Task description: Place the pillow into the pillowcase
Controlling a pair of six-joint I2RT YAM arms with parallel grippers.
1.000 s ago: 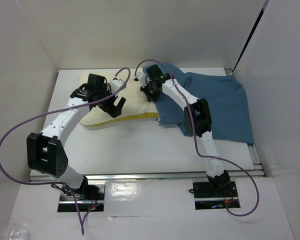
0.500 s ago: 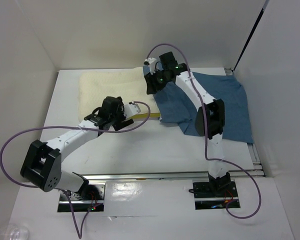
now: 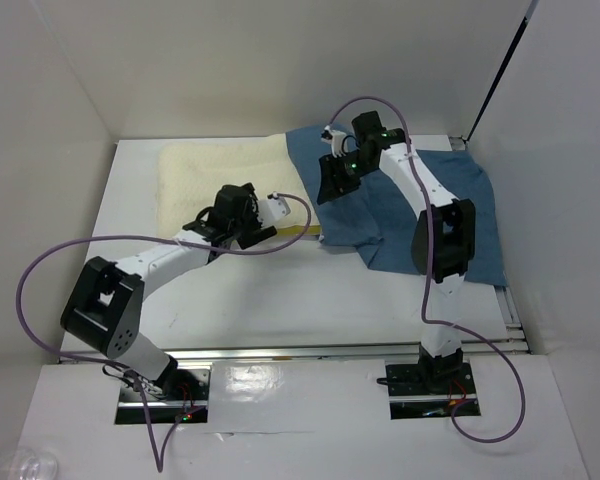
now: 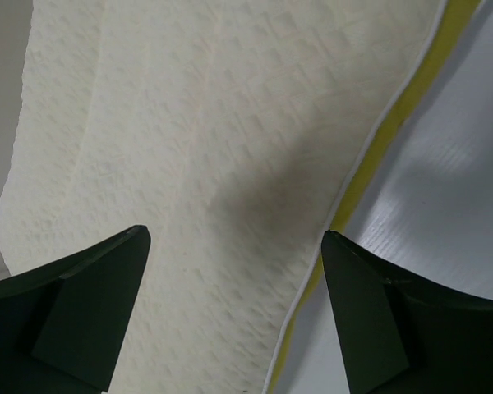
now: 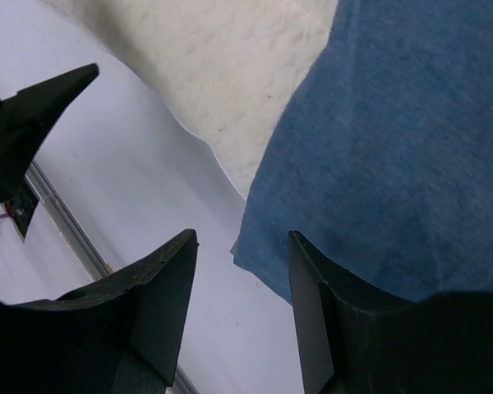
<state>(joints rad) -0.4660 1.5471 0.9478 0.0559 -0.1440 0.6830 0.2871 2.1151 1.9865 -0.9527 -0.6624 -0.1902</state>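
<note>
The cream pillow [image 3: 220,170] lies at the back left of the table, its yellow-piped front edge [image 4: 378,148] facing the arms. The blue pillowcase [image 3: 440,210] is spread to its right, and its left end lies over the pillow's right end. My left gripper [image 3: 250,232] hovers open over the pillow's front edge; the textured pillow [image 4: 189,123] fills the gap between its fingers. My right gripper [image 3: 328,190] hangs open above the pillowcase's left part. Nothing sits between its fingers, and below them show a corner of the pillowcase [image 5: 394,148], the pillow [image 5: 222,57] and bare table.
White walls close in the table on the left, back and right. A metal rail [image 3: 330,350] runs along the front edge by the arm bases. Purple cables loop off both arms. Bare table [image 3: 280,300] lies in front of the pillow.
The right gripper has opened, let go of the pillowcase and shifted right. The left gripper sank a little and shifted slightly right over the pillow's front edge. The pillowcase still covers about as much of the pillow's right end.
</note>
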